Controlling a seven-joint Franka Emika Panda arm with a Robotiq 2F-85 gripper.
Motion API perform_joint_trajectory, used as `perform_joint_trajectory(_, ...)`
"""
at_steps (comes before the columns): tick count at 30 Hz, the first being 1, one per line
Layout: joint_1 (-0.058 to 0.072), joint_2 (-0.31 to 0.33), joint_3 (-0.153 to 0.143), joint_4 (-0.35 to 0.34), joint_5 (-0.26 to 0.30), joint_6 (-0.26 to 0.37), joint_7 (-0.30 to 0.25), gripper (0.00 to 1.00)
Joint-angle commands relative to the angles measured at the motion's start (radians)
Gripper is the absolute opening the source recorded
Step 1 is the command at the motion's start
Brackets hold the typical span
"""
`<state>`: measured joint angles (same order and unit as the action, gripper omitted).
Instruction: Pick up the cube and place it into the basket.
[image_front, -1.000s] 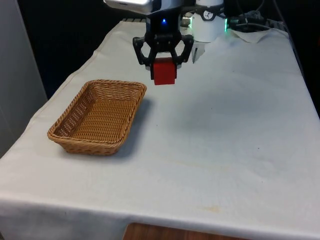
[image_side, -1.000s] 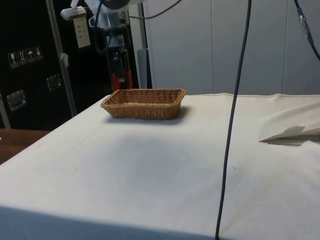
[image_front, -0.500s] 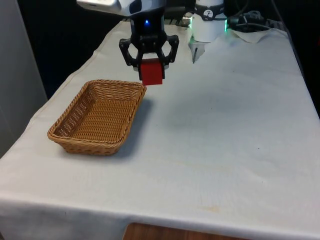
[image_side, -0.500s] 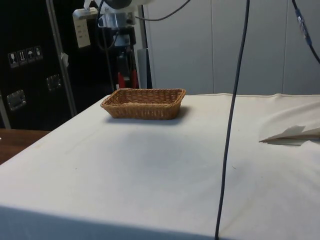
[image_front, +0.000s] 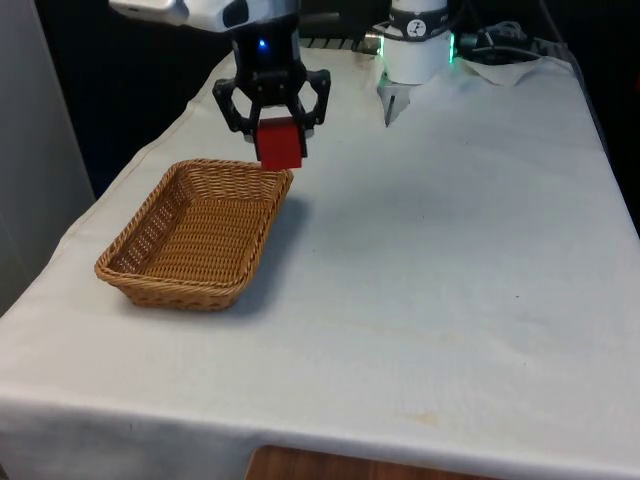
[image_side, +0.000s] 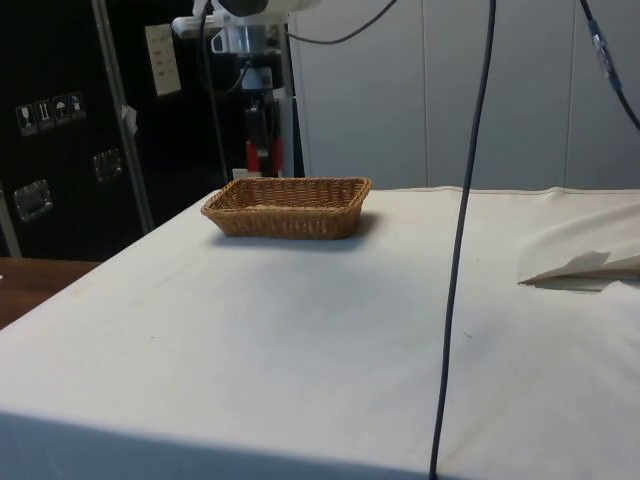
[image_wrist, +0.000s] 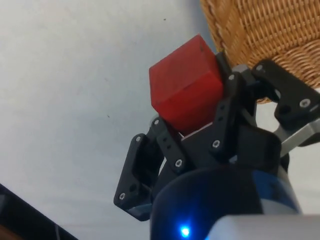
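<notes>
Here the black two-finger gripper (image_front: 272, 128) hangs in the air above the table, its fingers closed on a red cube (image_front: 280, 145), which is clamped between them and clear of the white cloth (image_front: 450, 250). In the front view the cube sits just over the far right corner of the wicker basket (image_front: 195, 233), overlapping the basket's far rim, though how far it is above or beyond that rim cannot be judged from there. In the side view the gripper (image_side: 262, 150) is beyond the basket's (image_side: 288, 206) far edge, with the cube (image_side: 264, 156) showing as red slivers on either side of the dark fingers, a little higher than the rim. The wrist view has the cube (image_wrist: 186, 89) held at its lower part by the gripper (image_wrist: 200, 131), the cloth (image_wrist: 75, 100) beneath it and a woven corner of the basket (image_wrist: 270, 30) just beside the cube.

The basket is rectangular, shallow, light brown, and lies on the front view's left half of the table, nearer the left edge than the middle. A dark cable (image_side: 465, 230) hangs down across the side view, near the camera.
</notes>
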<state>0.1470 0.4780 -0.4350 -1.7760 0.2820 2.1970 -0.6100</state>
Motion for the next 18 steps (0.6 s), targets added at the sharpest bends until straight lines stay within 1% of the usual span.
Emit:
perform_joint_trajectory(1, -0.01, 0.004, 0.005, 0.008, 0.009, -0.011, -0.008, 0.0)
perform_joint_trajectory(2, -0.012, 0.009, -0.004, 0.01, 0.021, -0.012, -0.019, 0.0)
perform_joint_trajectory(9, -0.018, 0.031, -0.034, 0.03, 0.053, -0.021, -0.048, 0.0)
perform_joint_trajectory(10, -0.01, 0.026, -0.039, 0.02, 0.048, -0.007, -0.044, 0.0)
perform_joint_trajectory(11, -0.018, 0.034, -0.037, 0.035, 0.055, -0.024, -0.05, 0.0)
perform_joint_trajectory(16, -0.025, 0.058, -0.051, 0.068, 0.056, -0.046, -0.051, 0.0)
perform_joint_trajectory(18, -0.026, 0.073, -0.062, 0.088, 0.057, -0.06, -0.049, 0.0)
